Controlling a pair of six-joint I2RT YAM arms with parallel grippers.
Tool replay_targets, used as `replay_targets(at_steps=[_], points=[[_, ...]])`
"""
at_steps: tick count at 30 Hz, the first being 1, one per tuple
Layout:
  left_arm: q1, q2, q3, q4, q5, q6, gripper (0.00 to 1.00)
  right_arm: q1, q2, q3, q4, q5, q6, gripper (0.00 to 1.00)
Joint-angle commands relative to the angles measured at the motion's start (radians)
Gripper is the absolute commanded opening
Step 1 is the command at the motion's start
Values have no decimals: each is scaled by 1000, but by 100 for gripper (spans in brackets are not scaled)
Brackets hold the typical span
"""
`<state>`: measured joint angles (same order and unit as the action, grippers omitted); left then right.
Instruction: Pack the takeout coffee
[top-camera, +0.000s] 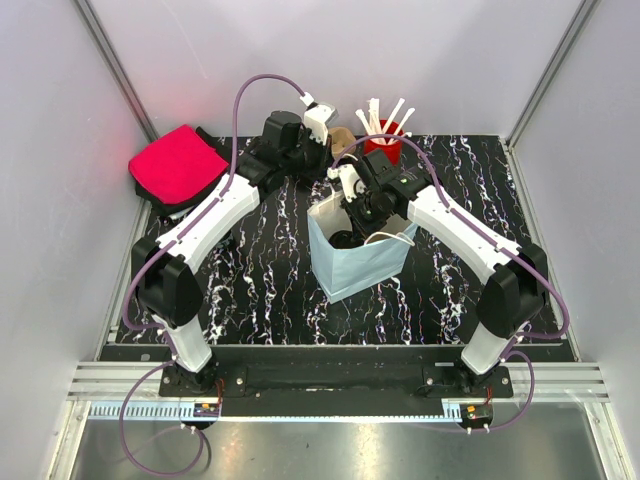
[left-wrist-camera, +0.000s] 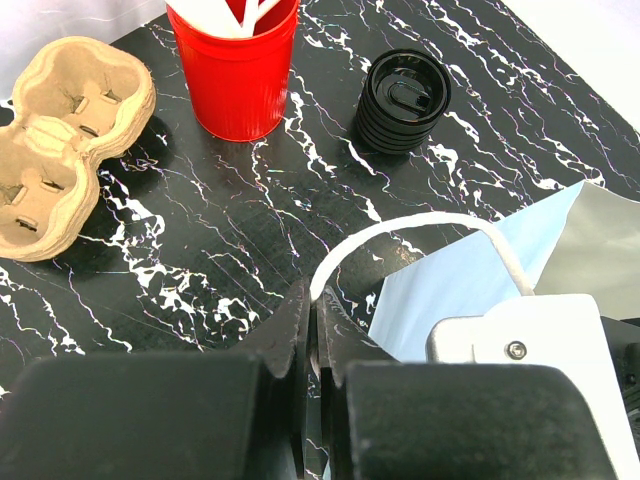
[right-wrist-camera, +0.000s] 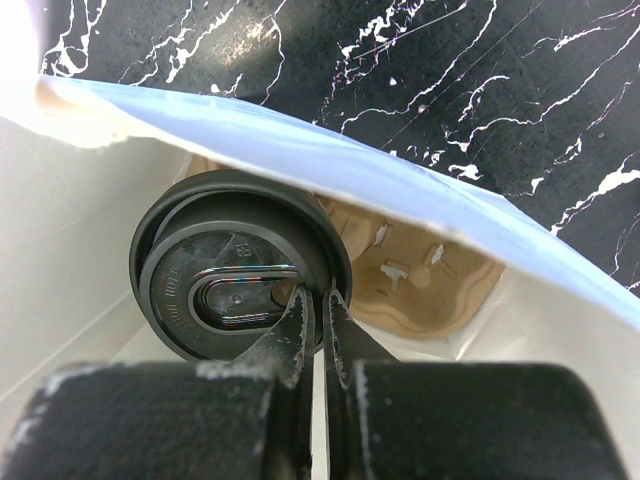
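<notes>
So the takeout coffee (right-wrist-camera: 240, 285), a small black disposable cup under a black plastic lid, sits down inside the light blue paper bag (top-camera: 350, 268). It's seated in a brown moulded-pulp cup carrier (right-wrist-camera: 420, 290) on the bag's floor.

My right gripper (right-wrist-camera: 315, 302) is reaching into the bag from above, fingers pressed shut. The tips are right at the lid's rim, on the side by the carrier's empty pocket. Can't tell if they're nipping the rim or just touching it.

My left gripper (left-wrist-camera: 313, 300) is outside the bag on its far side, also closed. The bag's white cord handle (left-wrist-camera: 420, 222) arches right by the left tips, and I can't see whether it's pinched.

Handling-wise, my guess: light-ish but sloshy if it's full, with thin walls that squash and a smooth lid that only snaps on. I wouldn't lift by the lid, it could pop off. Better to open wide and take the cup wall just below the rim, where it's stiffest, keeping it upright.
</notes>
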<state>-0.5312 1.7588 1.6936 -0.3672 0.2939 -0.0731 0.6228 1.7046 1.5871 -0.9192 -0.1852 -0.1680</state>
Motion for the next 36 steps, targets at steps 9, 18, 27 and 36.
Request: replay_targets(at_steps=[9,18,27,36], points=[[-4,-12,43,31,14,-5,0,12,-6,10,28,-8,-2,18],[-4,-12,41,31,14,-5,0,12,-14,17,19,-23,-1,32],[-4,-10,40,31,17,-5,0,12,-36,63,-17,-51,-10,49],[-3,-7,38,30,21,-4,0,12,-68,157,-87,-114,-54,64]])
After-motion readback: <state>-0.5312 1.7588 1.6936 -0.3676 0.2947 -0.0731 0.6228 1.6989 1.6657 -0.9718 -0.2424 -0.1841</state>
